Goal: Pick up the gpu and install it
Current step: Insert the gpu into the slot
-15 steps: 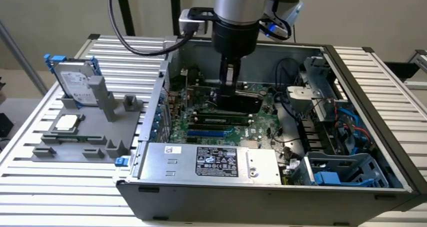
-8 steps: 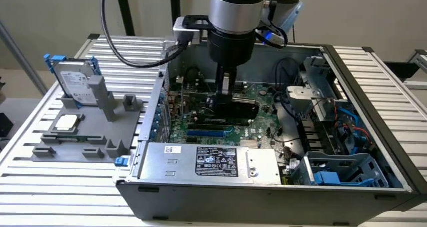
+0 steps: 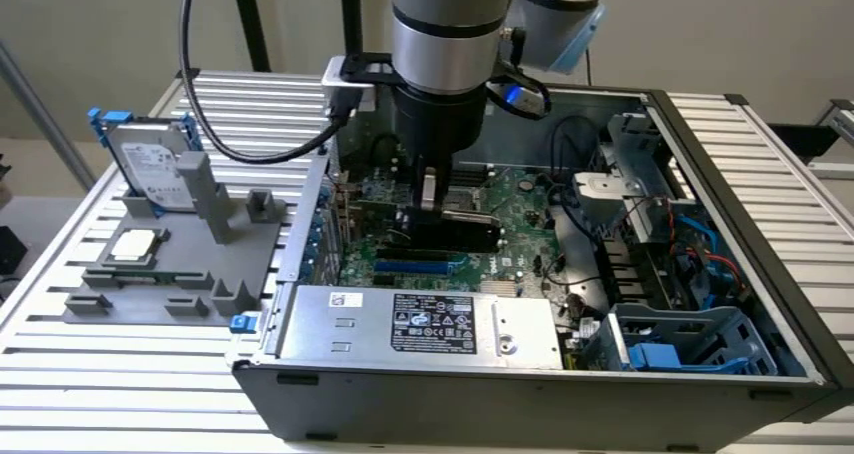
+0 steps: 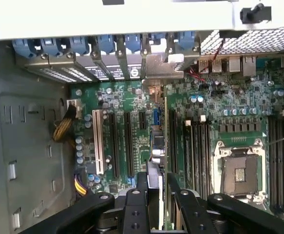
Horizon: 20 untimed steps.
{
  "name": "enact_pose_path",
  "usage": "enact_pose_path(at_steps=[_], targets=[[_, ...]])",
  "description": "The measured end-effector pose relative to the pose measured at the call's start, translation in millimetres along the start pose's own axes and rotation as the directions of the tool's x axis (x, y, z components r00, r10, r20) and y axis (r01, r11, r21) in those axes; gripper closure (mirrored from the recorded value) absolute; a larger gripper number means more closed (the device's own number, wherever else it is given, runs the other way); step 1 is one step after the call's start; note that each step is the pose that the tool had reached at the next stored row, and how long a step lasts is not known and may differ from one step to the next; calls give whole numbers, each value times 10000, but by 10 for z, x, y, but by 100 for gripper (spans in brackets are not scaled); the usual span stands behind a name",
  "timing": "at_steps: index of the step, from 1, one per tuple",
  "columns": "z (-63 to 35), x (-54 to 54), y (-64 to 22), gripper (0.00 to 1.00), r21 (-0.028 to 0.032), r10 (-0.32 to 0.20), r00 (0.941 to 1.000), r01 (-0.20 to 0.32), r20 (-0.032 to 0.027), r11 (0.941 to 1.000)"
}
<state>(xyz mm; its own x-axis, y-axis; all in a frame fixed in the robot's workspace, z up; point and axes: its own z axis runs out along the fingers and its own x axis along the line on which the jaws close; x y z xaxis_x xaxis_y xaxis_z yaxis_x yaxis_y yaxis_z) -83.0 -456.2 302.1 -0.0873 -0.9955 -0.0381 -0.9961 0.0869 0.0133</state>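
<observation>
Pinching the gpu (image 3: 454, 234) by its top edge, jaws clamped on it, over the motherboard (image 3: 523, 199), 9 o'clock side of the case (image 3: 534, 414) in the exterior view. Probably light, stiff, fragile: grip edges only.

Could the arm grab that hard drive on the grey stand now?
Probably not yet: its tool is inside the case, shut on the gpu. The hard drive itself stands uncovered.
</observation>
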Motion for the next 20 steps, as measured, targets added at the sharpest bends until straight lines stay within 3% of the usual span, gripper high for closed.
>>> enact_pose_path(at_steps=[5, 13, 20], targets=[[92, 12, 91, 100, 33, -2, 10000, 2, 37, 10000], [236, 19, 112, 100, 67, -12, 10000, 11, 71, 10000], [280, 20, 127, 100, 65, -43, 10000, 43, 68, 10000]])
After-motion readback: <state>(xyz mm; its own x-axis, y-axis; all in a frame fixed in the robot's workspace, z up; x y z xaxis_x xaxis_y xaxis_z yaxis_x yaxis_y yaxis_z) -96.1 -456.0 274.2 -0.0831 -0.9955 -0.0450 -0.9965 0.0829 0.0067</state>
